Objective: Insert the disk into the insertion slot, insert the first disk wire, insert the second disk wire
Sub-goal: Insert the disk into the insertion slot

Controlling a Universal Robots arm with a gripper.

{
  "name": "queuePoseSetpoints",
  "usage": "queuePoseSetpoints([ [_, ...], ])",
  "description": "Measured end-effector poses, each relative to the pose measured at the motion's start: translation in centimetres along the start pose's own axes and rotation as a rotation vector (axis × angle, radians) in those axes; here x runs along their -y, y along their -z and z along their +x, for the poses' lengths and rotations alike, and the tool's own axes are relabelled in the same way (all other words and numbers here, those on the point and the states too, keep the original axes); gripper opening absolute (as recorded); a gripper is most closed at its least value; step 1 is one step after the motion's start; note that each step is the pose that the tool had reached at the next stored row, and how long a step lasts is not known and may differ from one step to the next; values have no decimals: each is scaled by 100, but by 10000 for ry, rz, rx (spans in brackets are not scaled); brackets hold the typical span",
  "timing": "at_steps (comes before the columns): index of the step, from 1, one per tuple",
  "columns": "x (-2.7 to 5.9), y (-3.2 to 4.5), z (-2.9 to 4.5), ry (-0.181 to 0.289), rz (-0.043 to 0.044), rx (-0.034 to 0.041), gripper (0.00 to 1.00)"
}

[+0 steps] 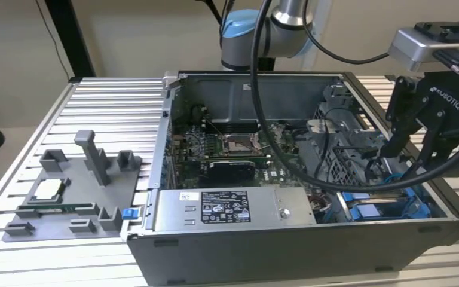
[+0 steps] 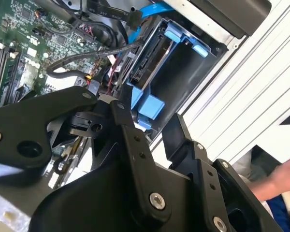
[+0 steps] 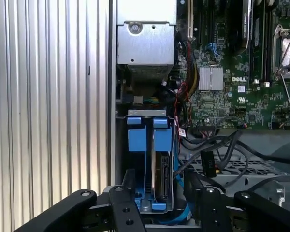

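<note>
Power-supply box (image 1: 293, 206): black-and-white printed label (image 1: 225, 206) on upper face, with rows of small marks and symbols, too small to read. Small white sticker (image 1: 186, 195) beside it, likewise unreadable. Gripper (image 1: 405, 156): white lettering along black body. Motherboard (image 3: 241, 104): white printed logo (image 3: 239, 79) beside silver heatsink (image 3: 211, 78); tiny white component markings, unreadable.

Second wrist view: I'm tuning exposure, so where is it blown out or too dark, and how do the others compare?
Second wrist view: the ribbed table glares near white, and the bay beside the disk is shadowed; first wrist view: fairly even light; exterior view: the case interior is dim.
</note>
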State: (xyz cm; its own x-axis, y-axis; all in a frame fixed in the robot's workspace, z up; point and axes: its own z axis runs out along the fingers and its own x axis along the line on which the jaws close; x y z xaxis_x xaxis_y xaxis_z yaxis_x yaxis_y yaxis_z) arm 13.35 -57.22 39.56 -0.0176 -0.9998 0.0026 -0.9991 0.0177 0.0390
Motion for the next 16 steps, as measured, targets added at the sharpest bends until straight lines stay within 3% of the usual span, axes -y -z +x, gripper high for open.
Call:
queuePoseSetpoints([
  [16, -24, 6, -16, -1, 2, -29, 100],
])
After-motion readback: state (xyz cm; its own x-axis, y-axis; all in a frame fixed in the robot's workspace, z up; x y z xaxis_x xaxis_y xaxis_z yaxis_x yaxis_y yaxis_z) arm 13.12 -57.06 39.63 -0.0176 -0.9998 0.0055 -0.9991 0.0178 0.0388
